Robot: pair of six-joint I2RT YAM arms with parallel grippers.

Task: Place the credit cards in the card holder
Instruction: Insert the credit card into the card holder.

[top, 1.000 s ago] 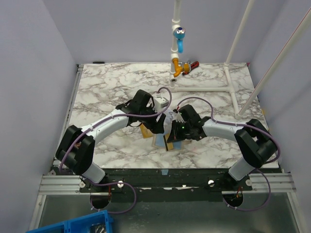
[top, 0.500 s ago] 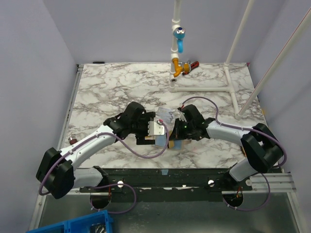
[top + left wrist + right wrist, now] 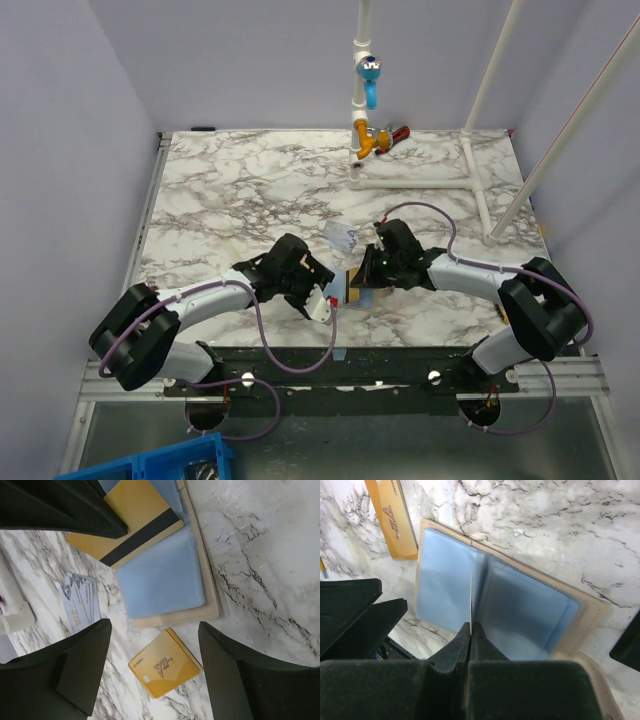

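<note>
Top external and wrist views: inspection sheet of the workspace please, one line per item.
Surface: white-grey marble-pattern table, level.
Job's things: beige leather-like card holder open, light-blue inside up; gold-orange card with dark stripe held on edge over that inside; second gold-orange card and pale blue-silver patterned card on the table beside it.
Clutter: small red object by the far-edge fittings.
Grippers: left gripper open, holding nothing; right gripper shut on the gold-orange card with dark stripe.
Cables: purple cables loop along both arms.
Surroundings: white pipe frame with blue and orange fittings at the far edge; blue bin below the table front.
</note>
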